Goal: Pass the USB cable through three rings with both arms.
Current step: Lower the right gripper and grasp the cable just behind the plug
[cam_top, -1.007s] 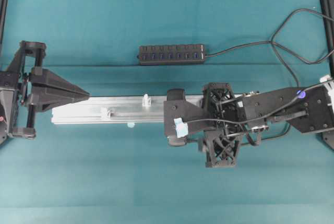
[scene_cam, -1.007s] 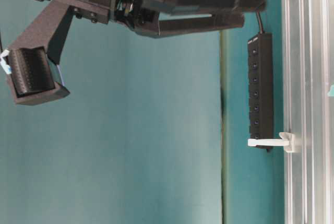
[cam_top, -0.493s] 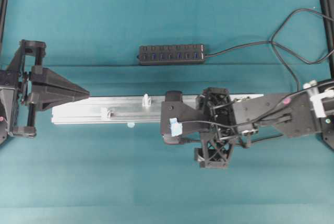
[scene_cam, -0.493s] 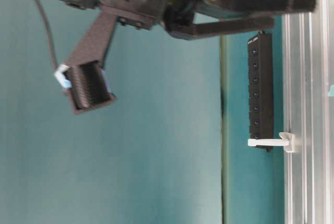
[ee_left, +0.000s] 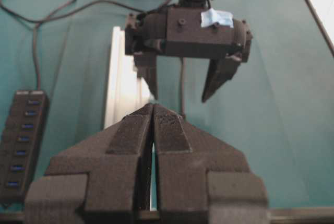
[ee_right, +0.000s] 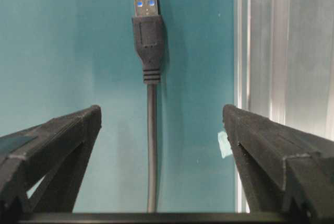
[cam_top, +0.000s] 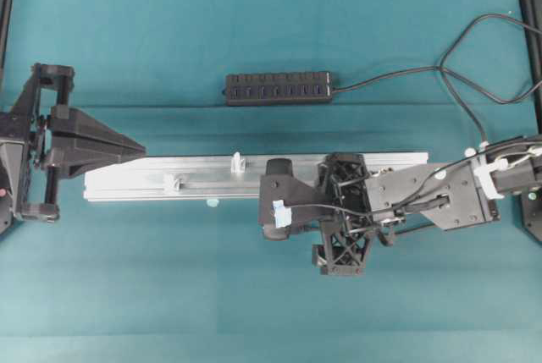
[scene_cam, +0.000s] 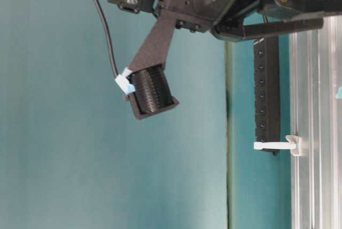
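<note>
Right gripper (ee_right: 162, 130): jaws spread wide astride USB cable (ee_right: 151, 145) lying on mat beside rail (ee_right: 271, 51) (pre-grasp, nothing held). Left gripper (ee_left: 153, 110): pressed together, empty, parked at rail end awaiting handover.

- A robotics lab test rig, not a home or shop: a flat surface (cam_top: 169, 295) covered wholly in plain teal cloth.
- Two black lattice-framed robot arms, one at the left (cam_top: 51, 145) and one at the right (cam_top: 406, 198), face each other across it.
- A bare silver aluminium rail (cam_top: 195, 178) lies between them as a fixture.
- A black multi-port USB hub (cam_top: 278, 88) lies beyond the rail, its cord trailing off to the right.
- Black frame posts (cam_top: 531, 8) stand at the edges.
</note>
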You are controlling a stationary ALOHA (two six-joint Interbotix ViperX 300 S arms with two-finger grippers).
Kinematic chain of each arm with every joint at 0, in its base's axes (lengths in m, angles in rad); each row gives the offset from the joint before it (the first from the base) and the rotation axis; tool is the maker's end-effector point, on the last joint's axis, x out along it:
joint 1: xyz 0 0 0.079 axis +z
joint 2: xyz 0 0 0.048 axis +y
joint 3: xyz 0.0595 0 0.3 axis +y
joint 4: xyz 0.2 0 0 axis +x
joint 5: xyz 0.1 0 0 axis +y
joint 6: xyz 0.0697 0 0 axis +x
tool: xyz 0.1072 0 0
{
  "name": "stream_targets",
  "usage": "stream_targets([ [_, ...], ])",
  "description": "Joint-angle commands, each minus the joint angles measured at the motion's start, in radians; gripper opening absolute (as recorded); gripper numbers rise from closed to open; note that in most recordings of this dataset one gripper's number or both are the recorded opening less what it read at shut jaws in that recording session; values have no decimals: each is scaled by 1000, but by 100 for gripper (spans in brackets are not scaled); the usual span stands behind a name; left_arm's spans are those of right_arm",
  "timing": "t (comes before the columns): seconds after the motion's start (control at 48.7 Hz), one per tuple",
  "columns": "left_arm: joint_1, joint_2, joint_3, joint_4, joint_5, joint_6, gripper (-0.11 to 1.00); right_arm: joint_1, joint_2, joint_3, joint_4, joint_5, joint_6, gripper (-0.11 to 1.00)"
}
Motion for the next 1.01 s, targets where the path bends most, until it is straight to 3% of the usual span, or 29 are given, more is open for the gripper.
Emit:
stream_targets([
  [0.0, 2, 0, -28, 3, -5, 0, 2, -2, 3, -2, -3, -15, 5, 78],
  [0.986, 11, 2, -26, 2, -5, 2, 2, -3, 49, 23, -5, -78, -28, 77],
])
